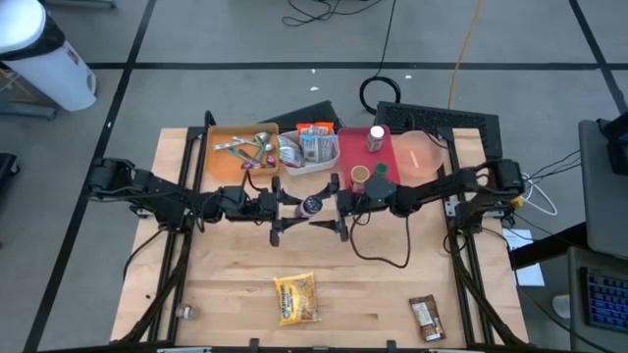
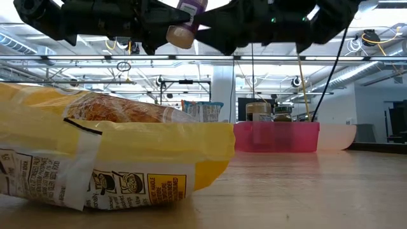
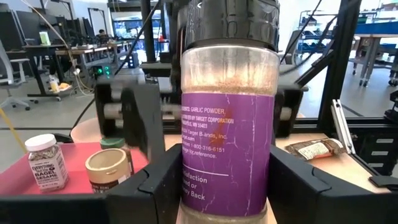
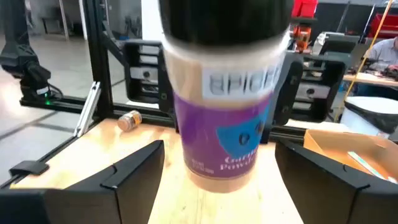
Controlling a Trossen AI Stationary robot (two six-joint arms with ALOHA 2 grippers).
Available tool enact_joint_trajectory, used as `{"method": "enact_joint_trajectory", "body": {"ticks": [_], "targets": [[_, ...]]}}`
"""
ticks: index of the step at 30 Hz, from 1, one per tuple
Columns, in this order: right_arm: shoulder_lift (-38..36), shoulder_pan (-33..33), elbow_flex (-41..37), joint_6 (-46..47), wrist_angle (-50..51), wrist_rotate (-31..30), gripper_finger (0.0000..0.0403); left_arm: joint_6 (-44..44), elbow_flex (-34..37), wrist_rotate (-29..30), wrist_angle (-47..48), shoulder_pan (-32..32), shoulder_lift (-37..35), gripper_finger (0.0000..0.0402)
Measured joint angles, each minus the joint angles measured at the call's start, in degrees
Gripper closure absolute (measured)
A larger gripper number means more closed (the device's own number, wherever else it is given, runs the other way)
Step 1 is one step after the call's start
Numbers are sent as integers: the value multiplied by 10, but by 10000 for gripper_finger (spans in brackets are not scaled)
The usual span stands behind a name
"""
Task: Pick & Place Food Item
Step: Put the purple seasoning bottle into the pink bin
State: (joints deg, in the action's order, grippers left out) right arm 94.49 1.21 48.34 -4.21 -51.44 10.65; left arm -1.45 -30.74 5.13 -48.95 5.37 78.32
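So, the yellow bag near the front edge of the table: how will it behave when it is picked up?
The yellow bag is crinkled film, so it probably flops and sags. It looks puffy, so likely light. The contents may shift, and the film could slip.

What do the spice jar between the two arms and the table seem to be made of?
The spice jar looks like clear plastic, possibly glass: powder shows through above a glossy purple label, under a dark cap. The table looks like pale wood in glued strips, with visible grain and a matte finish.

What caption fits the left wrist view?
Left gripper holds purple-labelled garlic powder jar; right gripper open behind it.
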Motion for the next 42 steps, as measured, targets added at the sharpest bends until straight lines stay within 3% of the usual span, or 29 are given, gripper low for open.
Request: {"method": "enact_joint_trajectory", "body": {"ticks": [11, 16, 30, 42], "targets": [[-128, 16, 0, -11, 137, 2, 108, 5, 0, 0, 13, 0, 0, 206], [-152, 50, 23, 31, 217, 69, 109, 8, 0, -1, 13, -2, 0, 195], [-149, 54, 95, 17, 333, 90, 110, 36, 0, -21, 13, -26, 21, 194], [-73, 54, 97, 17, 260, 90, 110, 37, 0, -20, 23, -27, 21, 193]]}}
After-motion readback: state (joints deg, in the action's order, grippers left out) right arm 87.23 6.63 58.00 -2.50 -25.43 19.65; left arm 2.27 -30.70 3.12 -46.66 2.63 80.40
